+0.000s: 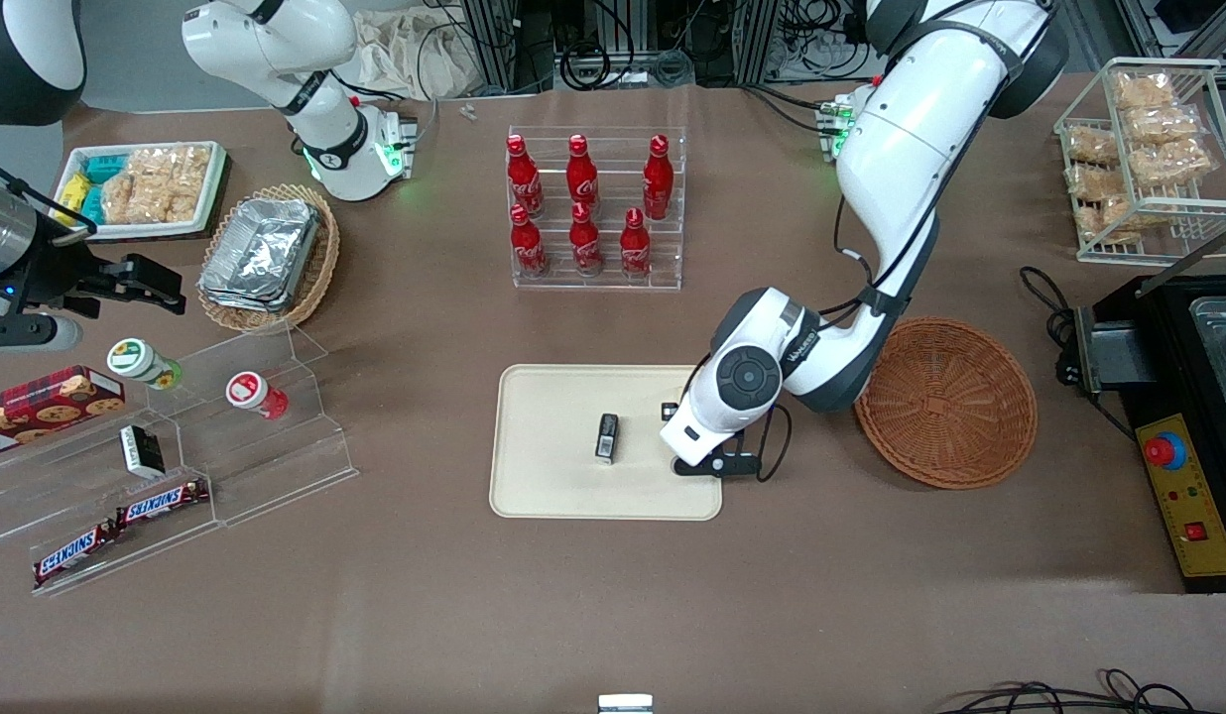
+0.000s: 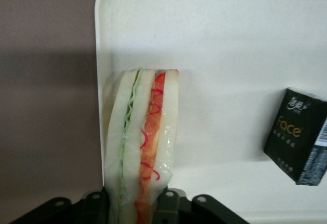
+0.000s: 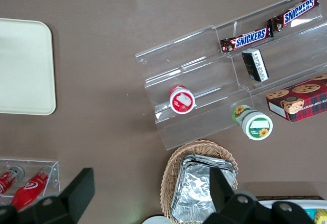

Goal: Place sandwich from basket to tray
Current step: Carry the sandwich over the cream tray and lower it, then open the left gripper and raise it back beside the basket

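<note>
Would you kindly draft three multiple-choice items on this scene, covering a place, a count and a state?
1. Where is the sandwich?
A. in the basket
B. over the tray's edge, in the gripper
C. on the bottle rack

2. How many red bottles stand in the rack?
A. four
B. six
C. eight

3. What is the basket's state?
A. empty
B. holding foil containers
C. overturned

Answers: 1 B, the gripper pinches it above the tray; 2 B, two rows of three; 3 A, only bare wicker shows.
</note>
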Controlling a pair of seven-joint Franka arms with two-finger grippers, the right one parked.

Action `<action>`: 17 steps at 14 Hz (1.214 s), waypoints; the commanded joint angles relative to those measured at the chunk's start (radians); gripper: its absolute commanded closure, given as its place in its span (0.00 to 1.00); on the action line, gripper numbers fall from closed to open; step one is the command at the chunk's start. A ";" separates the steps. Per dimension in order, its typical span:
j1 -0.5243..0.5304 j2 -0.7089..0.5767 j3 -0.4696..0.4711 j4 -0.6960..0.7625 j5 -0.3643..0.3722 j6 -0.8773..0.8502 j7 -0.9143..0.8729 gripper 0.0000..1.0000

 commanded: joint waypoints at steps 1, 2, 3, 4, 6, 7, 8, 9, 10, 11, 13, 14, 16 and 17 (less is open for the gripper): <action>-0.002 -0.070 0.008 0.024 0.019 -0.036 -0.015 0.00; 0.017 -0.128 0.008 0.030 0.014 -0.099 -0.011 0.00; 0.044 -0.172 0.008 0.045 0.011 -0.156 -0.009 0.00; 0.066 -0.211 0.008 0.074 0.013 -0.203 -0.007 0.00; 0.109 -0.283 0.007 0.087 0.011 -0.343 0.076 0.00; 0.132 -0.324 0.007 0.084 0.008 -0.406 0.138 0.00; 0.162 -0.367 0.008 0.084 0.008 -0.481 0.188 0.00; 0.204 -0.406 0.007 0.084 0.002 -0.553 0.225 0.00; 0.250 -0.445 0.007 0.082 -0.004 -0.605 0.261 0.00; 0.290 -0.488 0.005 0.077 -0.006 -0.639 0.287 0.00; 0.359 -0.564 0.007 0.073 -0.013 -0.704 0.348 0.00; 0.394 -0.600 0.007 0.067 -0.015 -0.736 0.426 0.00; 0.443 -0.698 0.010 0.018 -0.020 -0.774 0.520 0.00; 0.455 -0.744 0.013 -0.023 -0.026 -0.773 0.535 0.00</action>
